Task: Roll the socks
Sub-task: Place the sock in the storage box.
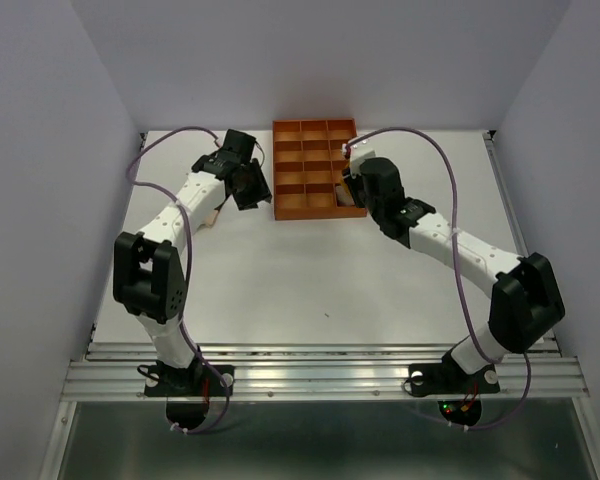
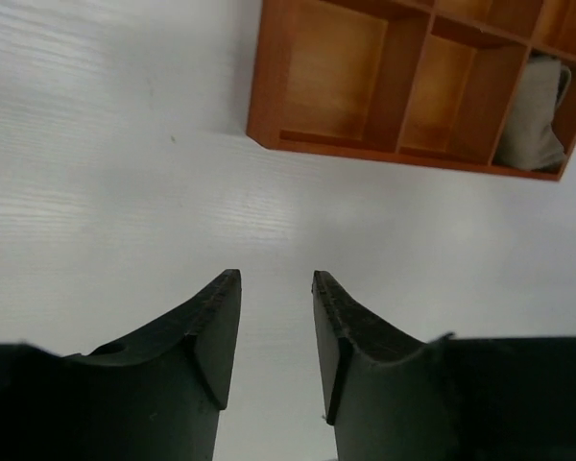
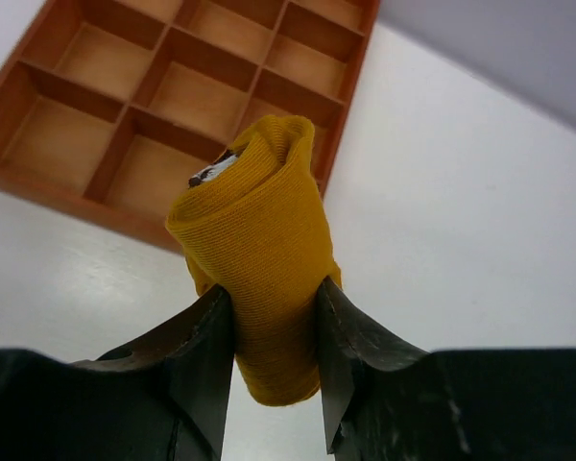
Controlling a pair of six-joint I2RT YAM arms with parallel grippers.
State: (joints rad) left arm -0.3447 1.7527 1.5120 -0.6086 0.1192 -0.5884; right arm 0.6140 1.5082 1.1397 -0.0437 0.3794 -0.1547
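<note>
On the left, my left claw [image 2: 276,277] hangs released over the white counter [image 1: 310,290], its two fingers apart with only bare surface showing between them. Ahead of it and a little to the right sits the one orange tray [image 2: 269,82], three compartments across, its near-left corner closest to me. In a near-row compartment toward the tray's right side lies a grey-taupe sock [image 2: 536,110], bunched up against the dividers.

On the right, my right claw [image 3: 273,288] is clenched on the mustard sock [image 3: 259,226], which is wound into a thick roll standing up between the fingers. The roll sits at the tray's near-right corner and hides part of the compartments behind it.

I count three socks in view, one tray, two arms and two claws.
</note>
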